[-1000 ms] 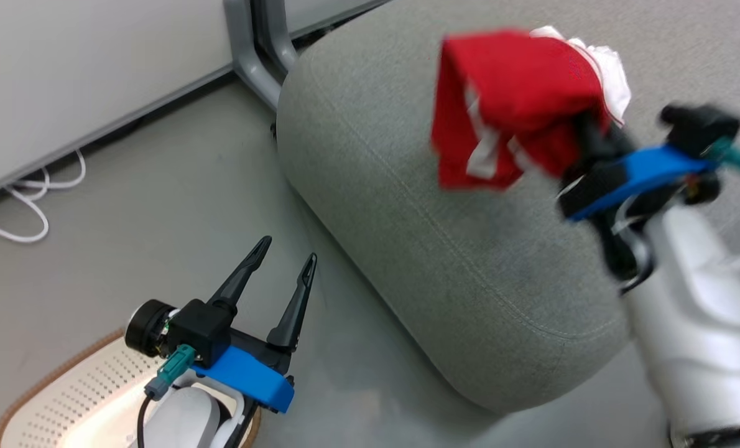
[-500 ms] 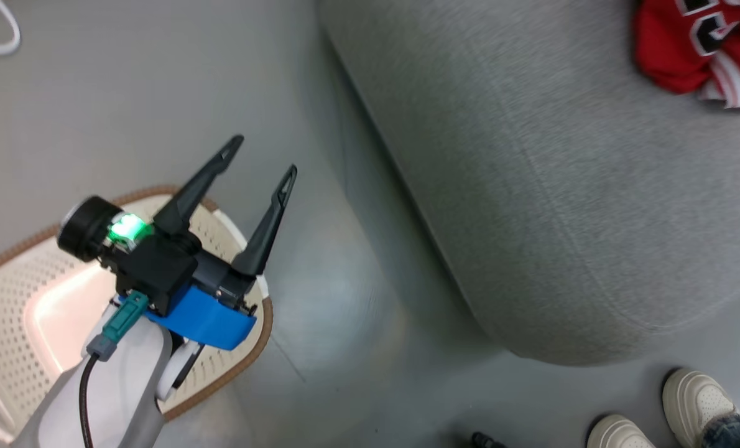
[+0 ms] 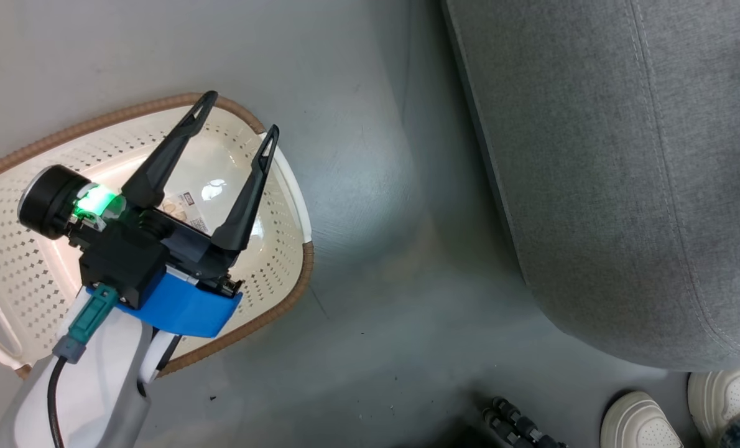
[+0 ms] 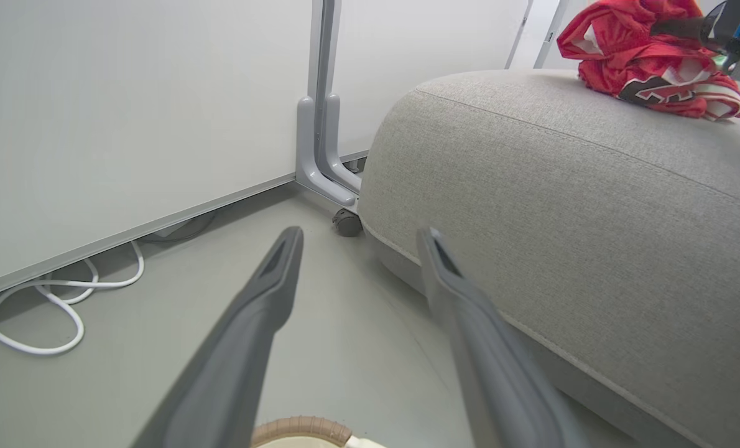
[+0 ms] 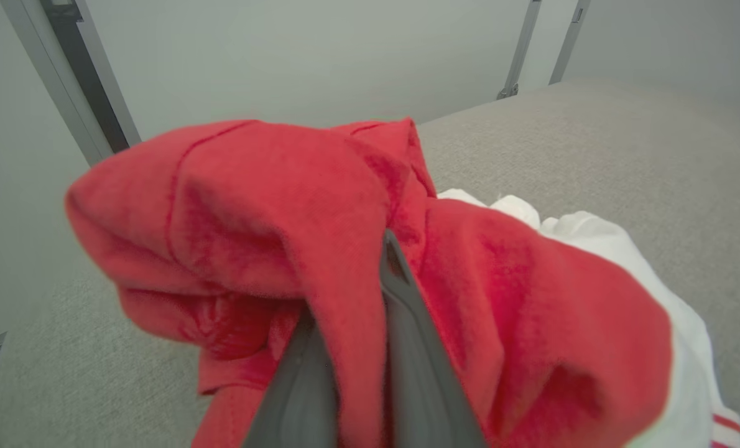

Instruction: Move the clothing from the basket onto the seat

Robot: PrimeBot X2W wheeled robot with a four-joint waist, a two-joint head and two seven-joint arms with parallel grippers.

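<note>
Where the head view begins at its left, the basket [image 3: 9,249] sits on the grey floor [image 3: 370,186], a brown rim round its perforated cream walls. Above it hangs the left gripper [image 3: 240,113], released, its two dark fingers spread wide. Through the gap shows the basket's glossy bottom with a small printed label [image 3: 186,202]. A strip of floor separates the basket from the seat [image 3: 625,155], grey woven fabric with a stitched seam along its rounded edge. At the floor's lower right, just off the seat's corner, stand a person's pale shoes [image 3: 640,426].

From the left wrist, a white cable [image 4: 46,311] loops on the floor along the foot of a pale wall panel [image 4: 127,93]. Right of it a grey frame leg [image 4: 320,143] comes down to a dark caster [image 4: 347,222] just beside the seat's end. On top of the seat, toward its far right edge, lies the clothing [image 4: 650,56] in a red heap, with white stripes and black-and-white lettering showing at its lower side.

The right gripper [image 5: 351,292] is clenched on that clothing. A fold of red cloth is pinched between its fingers and drapes over the left one, with white fabric bunched at the right and the seat's top underneath. Whether the gripped piece touches the seat I cannot tell.
</note>
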